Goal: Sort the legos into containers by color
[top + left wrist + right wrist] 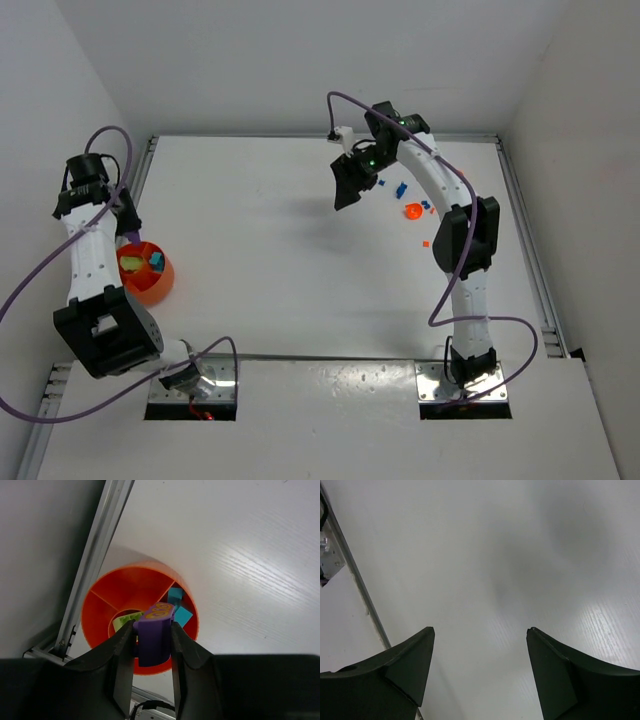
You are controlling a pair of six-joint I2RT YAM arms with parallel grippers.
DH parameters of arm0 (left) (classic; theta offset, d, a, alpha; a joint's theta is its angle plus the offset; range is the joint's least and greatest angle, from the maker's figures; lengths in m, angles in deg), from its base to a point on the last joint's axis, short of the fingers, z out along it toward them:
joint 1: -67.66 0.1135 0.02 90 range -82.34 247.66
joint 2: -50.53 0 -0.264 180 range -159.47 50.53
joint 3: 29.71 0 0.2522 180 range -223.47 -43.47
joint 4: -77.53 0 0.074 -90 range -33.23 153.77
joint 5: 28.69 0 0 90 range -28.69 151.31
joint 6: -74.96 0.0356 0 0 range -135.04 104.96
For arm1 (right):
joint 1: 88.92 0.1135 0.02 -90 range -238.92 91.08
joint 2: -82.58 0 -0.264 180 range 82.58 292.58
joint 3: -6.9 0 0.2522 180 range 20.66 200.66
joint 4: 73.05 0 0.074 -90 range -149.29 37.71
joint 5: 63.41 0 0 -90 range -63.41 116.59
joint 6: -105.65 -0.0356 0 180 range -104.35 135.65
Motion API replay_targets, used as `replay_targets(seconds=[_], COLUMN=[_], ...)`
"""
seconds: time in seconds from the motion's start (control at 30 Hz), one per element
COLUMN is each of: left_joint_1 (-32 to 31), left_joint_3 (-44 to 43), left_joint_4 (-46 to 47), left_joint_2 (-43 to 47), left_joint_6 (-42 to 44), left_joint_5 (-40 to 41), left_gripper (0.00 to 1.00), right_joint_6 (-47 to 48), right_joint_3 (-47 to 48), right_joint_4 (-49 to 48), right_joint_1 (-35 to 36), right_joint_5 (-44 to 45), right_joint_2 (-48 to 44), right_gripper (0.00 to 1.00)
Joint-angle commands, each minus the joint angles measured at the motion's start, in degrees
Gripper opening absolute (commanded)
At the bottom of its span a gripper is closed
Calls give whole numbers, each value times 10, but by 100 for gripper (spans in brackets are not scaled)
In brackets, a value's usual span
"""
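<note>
**brickbot_fan:** Up over the left edge of the table [280,260], the left jaws are clamped on a purple brick [155,632] with a yellowish studded top. It hangs right over the orange bowl [100,587]. The bowl's split into wedges by dividers. There are cyan bits [179,607] in the right-hand wedge and a green piece [125,621] closer to the middle. So I'd call this the drop-off step for purple.

**yam_lurker:** Makes sense. Can you tell which wedge it's actually over?

**brickbot_fan:** Nope, the brick and jaws hide the near half of the bowl. The wedge on the far side looks bare though. My guess is the next move is a small nudge toward that one before letting go, otherwise purple lands in with the green.

**yam_lurker:** And further out?

**brickbot_fan:** The right jaws are spread wide with nothing between them, and the wrist view shows only bare table underneath. Just to their right, out toward the far side, a few blue legos [400,188] and a roundish orange piece [413,211] lie loose. That arm needs to swing over one, drop down and line up carefully, since those bits are tiny next to the jaws.
</note>
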Motion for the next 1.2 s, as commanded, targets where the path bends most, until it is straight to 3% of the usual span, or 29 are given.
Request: replay_targets(seconds=[0.0,1.0,1.17], left_joint_1=[11,28,28], left_joint_3=[13,74,79], left_joint_4=[33,112,112], left_joint_2=[-1,-67,-67], left_joint_6=[4,33,45], left_joint_5=[23,14,-6], left_gripper=[0,0,24], right_joint_6=[9,9,9], right_joint_3=[19,-2,-2], right_joint_4=[3,-8,-8], right_joint_1=[0,0,0], right_joint_5=[2,2,7], right_joint_2=[0,0,5], right_gripper=[75,75,75])
